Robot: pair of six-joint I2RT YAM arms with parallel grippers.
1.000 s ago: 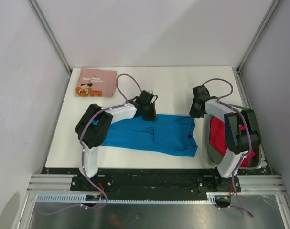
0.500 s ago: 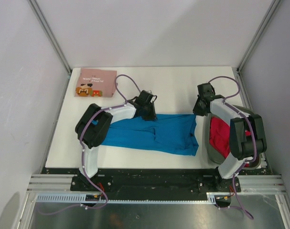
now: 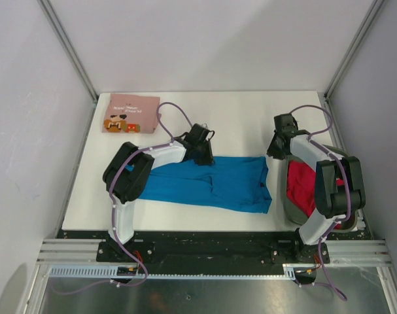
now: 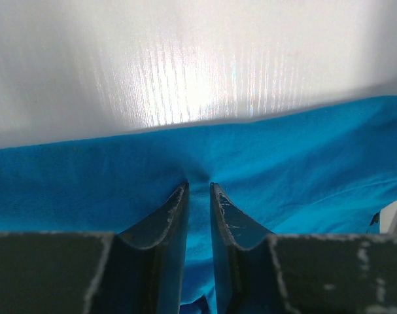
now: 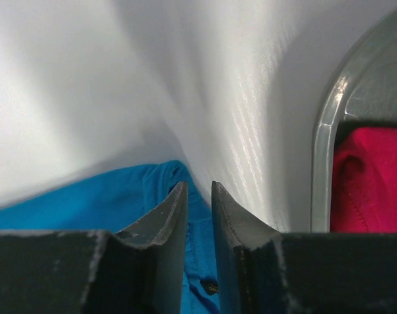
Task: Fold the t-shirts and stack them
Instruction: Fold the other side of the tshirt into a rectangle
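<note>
T-shirts sit in three spots across the white surface (image 3: 237, 118). Farthest left we see the dusty pink t-shirt (image 3: 130, 113), folded into a flat rectangle with its cartoon print facing up. It lies beyond the left gripper (image 4: 198, 186) and off to its left, well apart from it.

The left gripper is down on the far edge of the blue t-shirt (image 3: 218, 186), near the middle of that edge. In the left wrist view its jaws are nearly together and the blue cloth lies nearly flat under the fingertips, so we read it as not pinching the blue t-shirt. The shirt spreads to both sides of this gripper and behind it, lying flat on the surface with some creases, partly under the left arm (image 3: 129, 173).

The shirt's right end reaches toward the right gripper (image 5: 198, 186), which sits just beyond and to the right of that end. Its jaws stand a narrow gap apart with nothing between them, and it holds no cloth. In the right wrist view a corner of blue cloth shows below its fingertips. Just to the right of this gripper we see the rim of the dark grey basket (image 5: 324, 131), and the red t-shirt (image 5: 371, 176) lies bunched inside it.
</note>
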